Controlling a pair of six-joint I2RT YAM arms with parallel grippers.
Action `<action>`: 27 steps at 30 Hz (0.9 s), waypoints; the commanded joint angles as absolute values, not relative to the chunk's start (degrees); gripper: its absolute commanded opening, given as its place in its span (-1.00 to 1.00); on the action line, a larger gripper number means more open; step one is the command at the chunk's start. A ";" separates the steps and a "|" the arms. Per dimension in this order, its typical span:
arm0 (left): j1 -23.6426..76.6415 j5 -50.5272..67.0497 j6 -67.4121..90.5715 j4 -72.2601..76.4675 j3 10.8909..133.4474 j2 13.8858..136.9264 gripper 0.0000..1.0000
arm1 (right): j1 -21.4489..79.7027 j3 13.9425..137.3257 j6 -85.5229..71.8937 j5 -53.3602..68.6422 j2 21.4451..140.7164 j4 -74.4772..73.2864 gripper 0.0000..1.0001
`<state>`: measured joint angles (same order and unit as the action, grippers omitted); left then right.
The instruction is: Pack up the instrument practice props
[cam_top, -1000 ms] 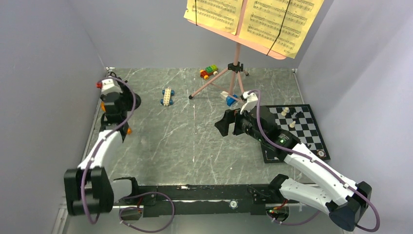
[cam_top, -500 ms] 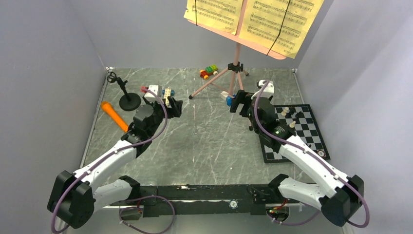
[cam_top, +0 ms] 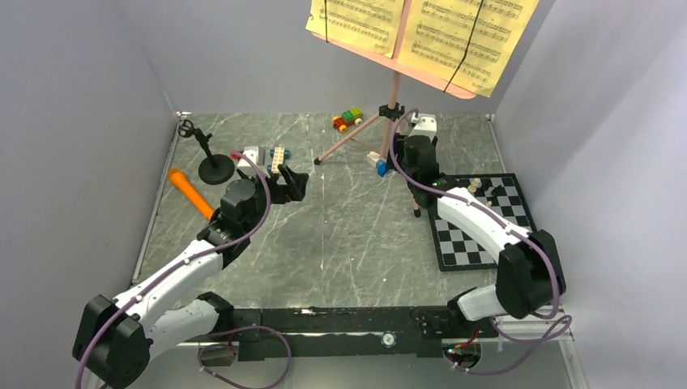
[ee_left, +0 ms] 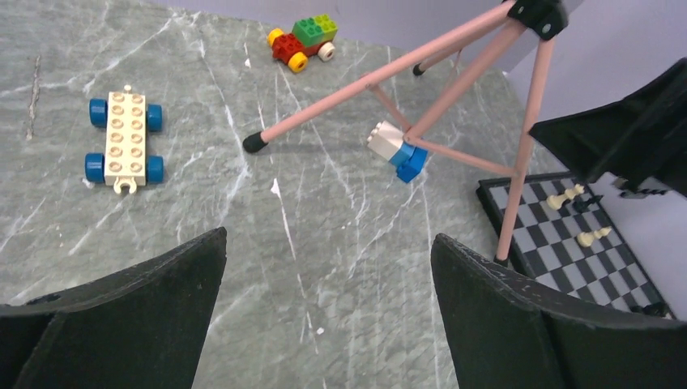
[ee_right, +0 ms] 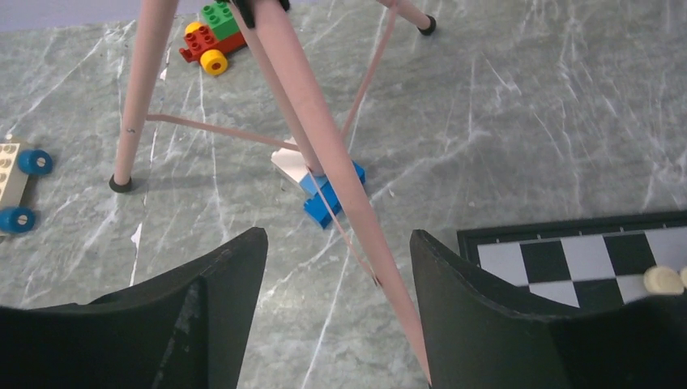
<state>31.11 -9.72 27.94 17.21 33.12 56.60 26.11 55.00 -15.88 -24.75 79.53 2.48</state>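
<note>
We judge nothing packed yet. At left, one orange toy microphone [cam_top: 188,193] lies beside one black mic stand [cam_top: 215,169]; our left gripper [cam_top: 290,183] hangs released and empty. Upper centre, one pink music stand [cam_top: 394,93] carries two yellow sheet-music pages [cam_top: 364,20]. Our right gripper [ee_right: 339,233] straddles a leg, unclenched.

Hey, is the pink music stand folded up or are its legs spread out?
Spread, upright. The pink music stand stands on its splayed tripod legs, yellow sheet music on its desk.
</note>
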 commanded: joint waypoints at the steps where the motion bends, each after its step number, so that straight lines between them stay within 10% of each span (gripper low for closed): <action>1: 30.45 -9.60 30.22 11.28 39.62 57.87 0.99 | 25.09 60.20 -12.56 -22.38 82.39 6.56 0.36; 19: 29.34 2.12 20.79 7.25 53.96 70.60 0.99 | 23.91 60.40 -9.32 -18.07 87.96 7.35 -0.33; 27: 29.24 4.32 20.75 11.19 49.14 68.60 0.99 | 23.97 60.31 -8.66 -13.71 88.73 7.31 -0.94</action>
